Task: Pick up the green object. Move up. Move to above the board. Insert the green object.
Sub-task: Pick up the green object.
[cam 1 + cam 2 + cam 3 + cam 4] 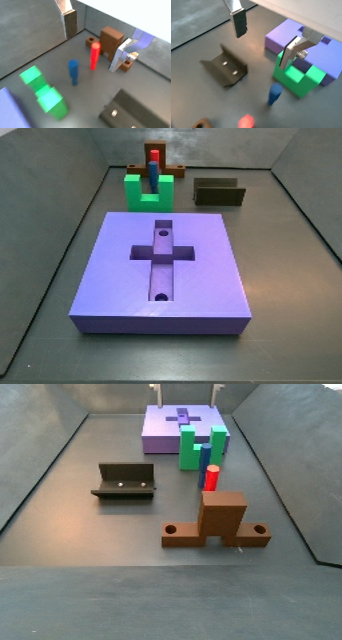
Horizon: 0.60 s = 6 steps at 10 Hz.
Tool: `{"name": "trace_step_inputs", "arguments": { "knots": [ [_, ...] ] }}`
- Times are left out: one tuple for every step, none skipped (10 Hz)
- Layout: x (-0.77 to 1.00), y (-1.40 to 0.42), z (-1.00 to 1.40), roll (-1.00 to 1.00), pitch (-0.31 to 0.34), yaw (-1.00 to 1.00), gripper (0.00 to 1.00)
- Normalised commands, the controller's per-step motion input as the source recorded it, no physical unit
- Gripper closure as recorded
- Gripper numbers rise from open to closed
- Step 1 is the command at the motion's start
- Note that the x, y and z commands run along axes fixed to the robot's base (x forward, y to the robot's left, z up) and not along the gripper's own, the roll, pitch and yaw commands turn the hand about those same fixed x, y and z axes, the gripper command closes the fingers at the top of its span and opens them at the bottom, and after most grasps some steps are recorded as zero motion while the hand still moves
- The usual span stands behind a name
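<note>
The first step is in hand — the pick-up has not begun. The gripper (264,37) hangs above the worktop (80,504) with its jaws apart and nothing between them. The green object (301,80) stands on the worktop just beside the board (201,288), with a blue peg (73,71) close by. Next the gripper must shift over the green object and descend — keeping clear of that peg.

End effector (264,37) above floor between fixture (224,67) and green object (298,80).
</note>
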Motion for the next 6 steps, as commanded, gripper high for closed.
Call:
{"name": "trace_step_inputs", "arguments": {
  "knots": [
    [0.02, -1.0, -0.31, 0.0, 0.0, 0.04, 0.0],
    [0.0, -0.96, -0.51, 0.0, -0.043, 0.16, 0.0],
    [0.0, -0.69, -0.57, 0.0, -0.111, 0.09, 0.0],
    [0.0, -0.33, -0.52, -0.04, -0.159, 0.05, 0.0],
    [0.0, -0.11, -0.45, -0.01, -0.137, 0.0, 0.0],
    [0.0, 0.0, -0.37, 0.0, -0.094, -0.03, 0.0]
  ]
}}
